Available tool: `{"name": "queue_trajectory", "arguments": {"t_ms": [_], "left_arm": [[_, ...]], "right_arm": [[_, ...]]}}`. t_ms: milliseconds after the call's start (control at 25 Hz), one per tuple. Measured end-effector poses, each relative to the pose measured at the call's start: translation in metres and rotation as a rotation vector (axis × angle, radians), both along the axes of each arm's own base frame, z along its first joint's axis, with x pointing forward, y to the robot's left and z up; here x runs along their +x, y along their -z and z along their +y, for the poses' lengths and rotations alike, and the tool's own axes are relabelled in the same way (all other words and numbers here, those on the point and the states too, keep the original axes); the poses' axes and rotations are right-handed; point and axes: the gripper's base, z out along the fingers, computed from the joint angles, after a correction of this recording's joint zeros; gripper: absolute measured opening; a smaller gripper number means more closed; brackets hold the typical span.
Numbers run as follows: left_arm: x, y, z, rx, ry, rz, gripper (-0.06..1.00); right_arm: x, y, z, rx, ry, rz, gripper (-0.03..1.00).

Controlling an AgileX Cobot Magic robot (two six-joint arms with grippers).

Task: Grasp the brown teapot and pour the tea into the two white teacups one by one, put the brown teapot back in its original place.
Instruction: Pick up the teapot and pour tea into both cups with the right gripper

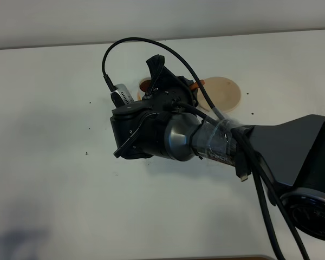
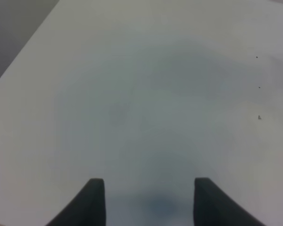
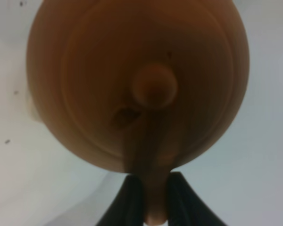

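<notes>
Reddish-brown clay teapot, round with a knobbed lid, is held by its handle, clamped between the closed fingers of the right end effector. In the high view this sits left of the flat pale beige saucer. The left end effector hovers with fingers apart over the white surface.
</notes>
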Motion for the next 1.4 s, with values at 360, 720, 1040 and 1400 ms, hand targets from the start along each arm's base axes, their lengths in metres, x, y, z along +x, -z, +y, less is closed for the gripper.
{"name": "queue_trajectory", "arguments": {"t_ms": [360, 720, 1040, 1400], "left_arm": [[0.000, 0.000, 0.000, 0.000, 0.000, 0.000, 0.43], [0.000, 0.000, 0.000, 0.000, 0.000, 0.000, 0.43], [0.000, 0.000, 0.000, 0.000, 0.000, 0.000, 0.43], [0.000, 0.000, 0.000, 0.000, 0.000, 0.000, 0.43]], "right_arm": [[0.003, -0.005, 0.001, -0.052, -0.048, -0.053, 0.10], [0.005, -0.008, 0.002, -0.097, -0.084, -0.083, 0.10], [0.006, -0.010, 0.003, -0.127, -0.107, -0.097, 0.10], [0.007, -0.012, 0.003, -0.166, -0.133, -0.110, 0.10]]}}
